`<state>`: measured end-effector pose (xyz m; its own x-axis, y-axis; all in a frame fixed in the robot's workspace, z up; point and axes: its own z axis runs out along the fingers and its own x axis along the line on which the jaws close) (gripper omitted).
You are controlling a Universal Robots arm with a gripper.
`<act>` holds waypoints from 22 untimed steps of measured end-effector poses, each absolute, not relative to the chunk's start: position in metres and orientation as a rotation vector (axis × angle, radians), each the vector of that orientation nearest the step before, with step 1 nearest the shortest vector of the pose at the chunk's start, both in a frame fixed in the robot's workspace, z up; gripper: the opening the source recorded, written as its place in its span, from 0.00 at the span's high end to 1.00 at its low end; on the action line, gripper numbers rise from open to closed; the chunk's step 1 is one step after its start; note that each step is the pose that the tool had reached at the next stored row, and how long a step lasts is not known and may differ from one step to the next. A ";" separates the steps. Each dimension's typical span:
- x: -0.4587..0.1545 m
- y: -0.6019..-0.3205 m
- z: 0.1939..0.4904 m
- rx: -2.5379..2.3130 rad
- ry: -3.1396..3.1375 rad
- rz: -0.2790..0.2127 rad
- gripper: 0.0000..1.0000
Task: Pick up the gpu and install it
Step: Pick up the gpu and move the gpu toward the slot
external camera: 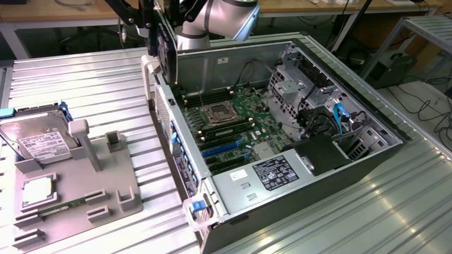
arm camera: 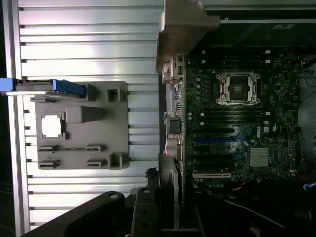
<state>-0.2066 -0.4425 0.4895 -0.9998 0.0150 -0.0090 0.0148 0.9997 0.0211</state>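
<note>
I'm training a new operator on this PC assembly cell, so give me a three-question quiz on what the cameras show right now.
1. True or false: the gpu is already seated in the motherboard.
2. Which item lies on the gray fixture, at the exterior view's left? A) hard drive B) keyboard C) monitor
3. Fill in: one long expansion slot is coloured ___.
Key: 1 false, it hangs above the rear edge of the case; 2 A; 3 blue.
</note>
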 end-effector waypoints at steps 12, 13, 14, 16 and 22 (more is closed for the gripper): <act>-0.187 -0.443 0.489 0.023 3.132 0.033 0.72; -0.186 -0.442 0.489 0.023 3.132 0.033 0.72; -0.185 -0.442 0.488 0.023 3.132 0.033 0.72; -0.182 -0.442 0.488 0.021 3.132 0.033 0.72; -0.173 -0.442 0.483 0.004 3.131 0.033 0.72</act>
